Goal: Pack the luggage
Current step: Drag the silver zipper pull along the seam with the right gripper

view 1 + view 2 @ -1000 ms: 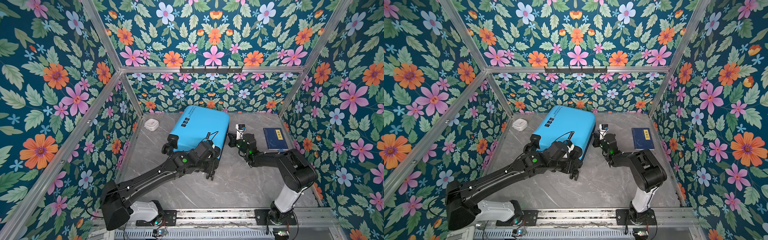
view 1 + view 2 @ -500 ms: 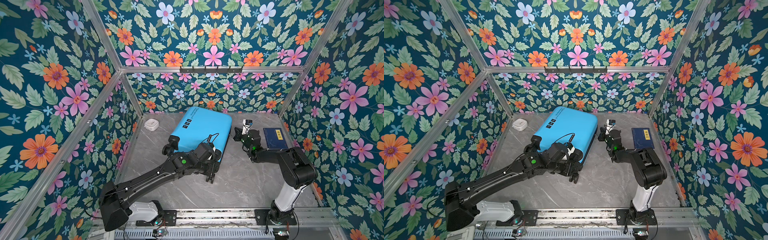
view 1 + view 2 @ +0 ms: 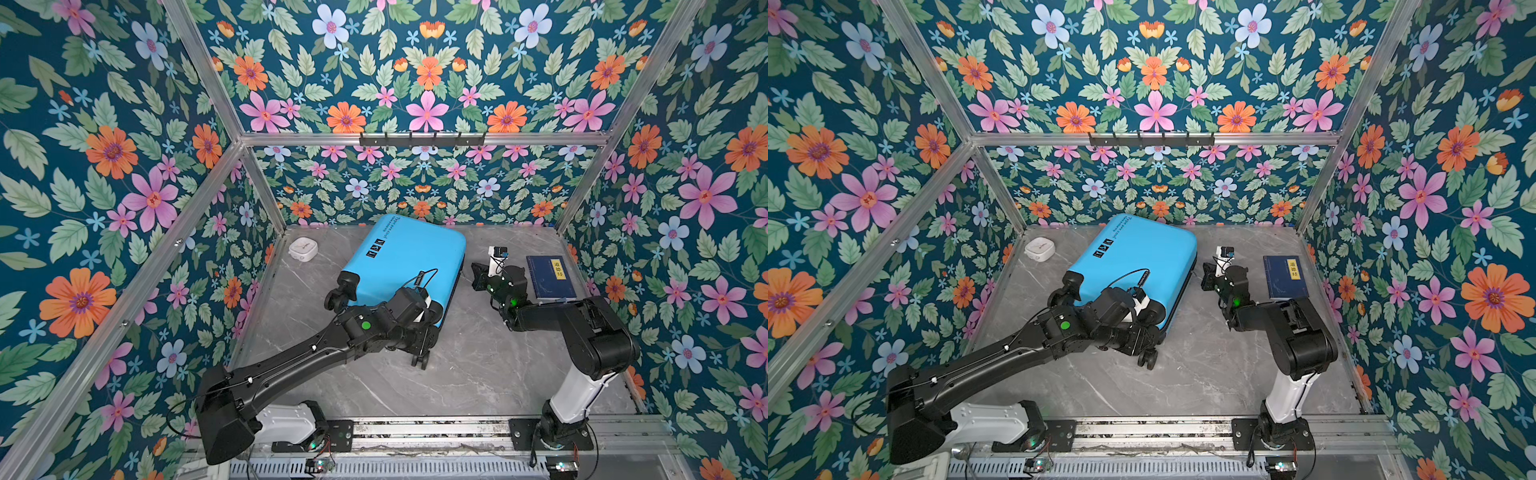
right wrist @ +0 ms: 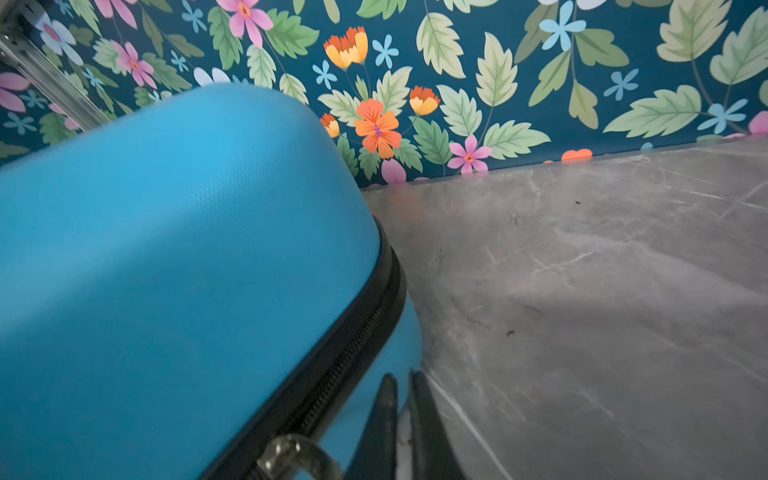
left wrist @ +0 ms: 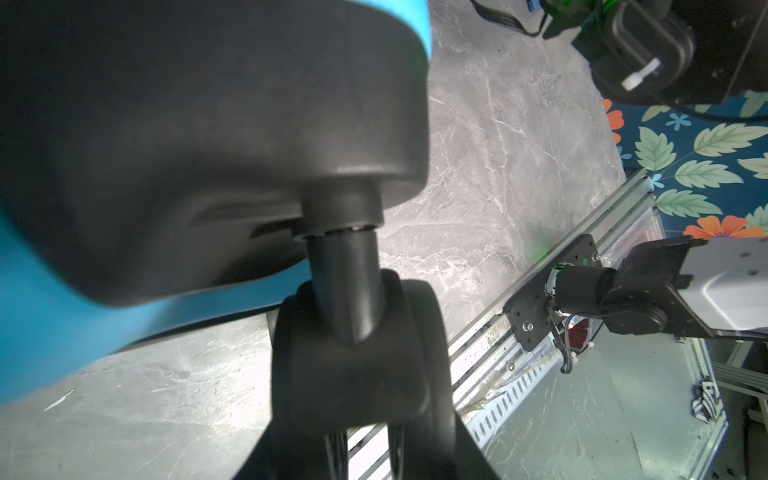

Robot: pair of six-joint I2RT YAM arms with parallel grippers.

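My left jaws clamp a wheel at the near corner of the luggage, I judge to keep it from sliding. My right jaws stand narrowly apart and empty, just beside the zip pull, likely ready to take it. The luggage lies closed on the surface near the back wall, and the book lies outside it.

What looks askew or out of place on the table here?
The luggage lies slantwise and closed, while the book lies outside it. The left hand clamps one caster wheel, an odd hold.
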